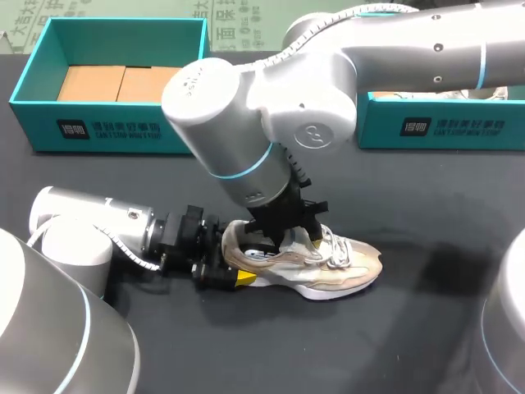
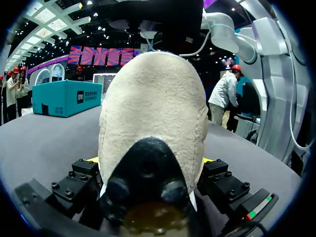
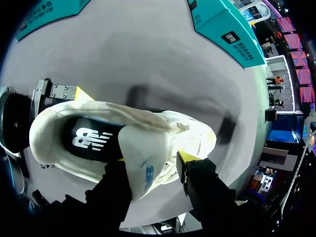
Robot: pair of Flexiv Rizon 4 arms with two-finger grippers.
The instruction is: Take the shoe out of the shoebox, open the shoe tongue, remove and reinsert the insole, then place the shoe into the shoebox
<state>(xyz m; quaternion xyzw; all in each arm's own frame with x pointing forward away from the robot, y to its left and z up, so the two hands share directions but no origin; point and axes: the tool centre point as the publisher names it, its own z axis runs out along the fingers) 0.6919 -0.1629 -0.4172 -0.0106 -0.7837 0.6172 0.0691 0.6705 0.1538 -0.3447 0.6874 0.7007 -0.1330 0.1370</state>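
Here, dark table (image 1: 426,328); left gripper (image 1: 231,263) tight on shoe (image 1: 344,267), right gripper (image 3: 148,167) tight on tongue (image 3: 139,143).

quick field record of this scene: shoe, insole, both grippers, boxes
shoe: beige and white mesh sneaker, lying on the black table, outside the boxes
left gripper: shut on the sneaker's heel
right gripper: shut on the beige tongue
insole: black insole, inside the sneaker
boxes: open teal cardboard shoebox behind the sneaker; second teal shoebox partly hidden by the right arm
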